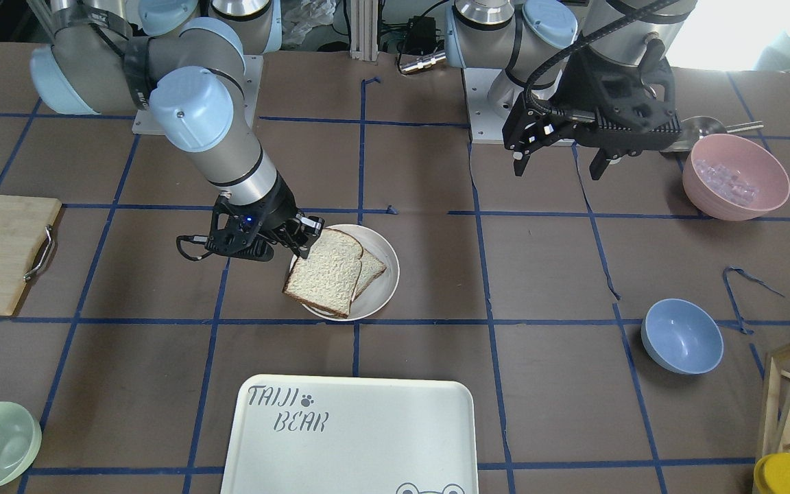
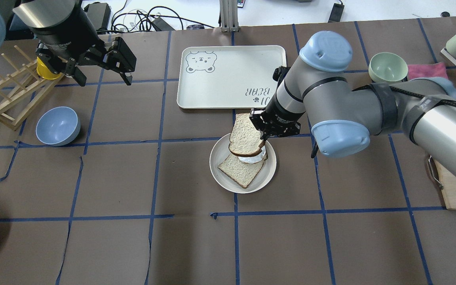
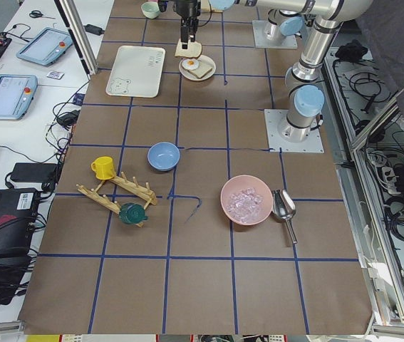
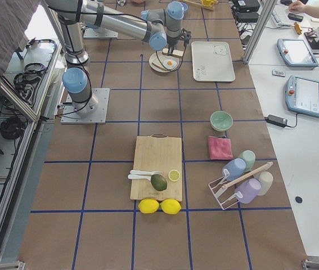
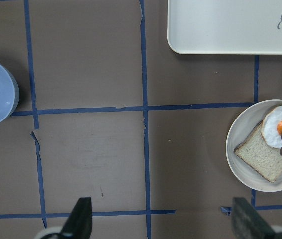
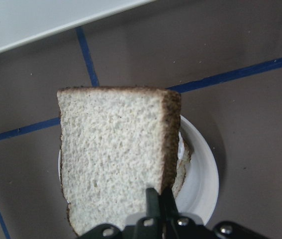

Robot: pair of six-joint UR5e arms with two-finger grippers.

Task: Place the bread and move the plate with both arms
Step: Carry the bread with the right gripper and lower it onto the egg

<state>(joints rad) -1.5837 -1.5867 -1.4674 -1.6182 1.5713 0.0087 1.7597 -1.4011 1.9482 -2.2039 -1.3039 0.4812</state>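
Pale speckled brown-crusted bread slice (image 2: 246, 134), clamped by black two-finger right gripper (image 2: 264, 139).
Hangs tilted, partly over round cream-white plate (image 2: 217, 168), frame centre; left gripper (image 2: 103, 79) spread wide, upper left.

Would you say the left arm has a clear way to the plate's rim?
Probably yes: the plate rim nearest the left gripper is bare; the right gripper holds the bread over its far edge.

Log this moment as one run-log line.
right pincer: shut on bread, tilted over plate | plate: holds second slice and fried egg | left pincer: open, apart from plate | bread not yet released
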